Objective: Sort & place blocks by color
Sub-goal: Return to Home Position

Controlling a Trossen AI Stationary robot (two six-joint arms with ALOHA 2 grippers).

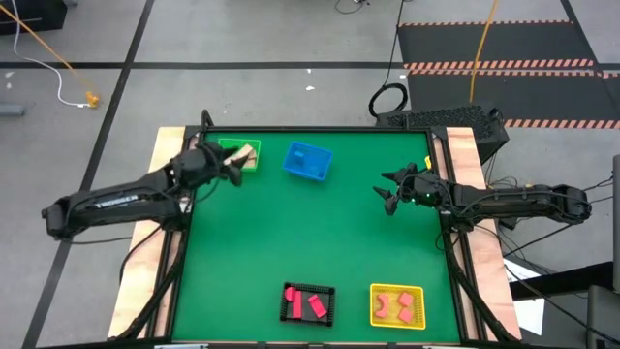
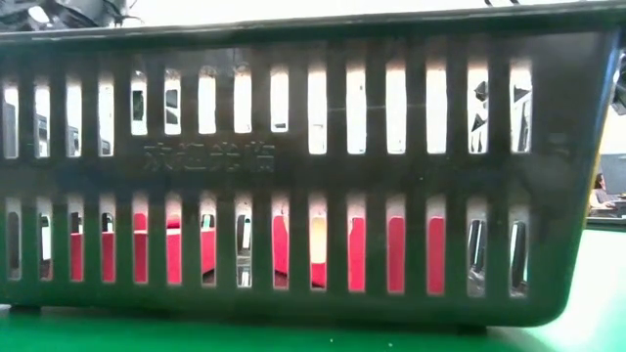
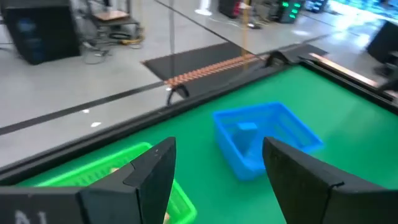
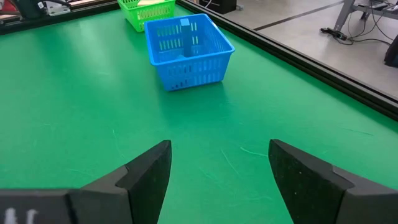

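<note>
My left gripper [image 1: 232, 171] [image 3: 217, 152] stands open and holds nothing, at the near edge of the green basket [image 1: 229, 145] [image 3: 93, 171], which holds tan wood blocks [image 1: 247, 155]. To its right, a blue block [image 4: 185, 25] lies in the blue basket [image 1: 325, 171] [image 4: 186, 50]. Pink-red blocks [image 1: 315, 305] [image 2: 391, 254] lie in the black basket [image 1: 287, 303] at the near edge. More pink-red pieces [image 1: 392, 305] show in the yellow basket [image 1: 376, 305]. My right gripper [image 1: 387, 194] [image 4: 219, 152] waits open at the right side, above bare mat.
The black basket's slotted wall [image 2: 293, 166] fills the low view and hides the table behind it. The green mat's middle [image 1: 310, 233] lies bare between the four baskets. Wooden table borders [image 1: 165, 145] run along the left and right sides.
</note>
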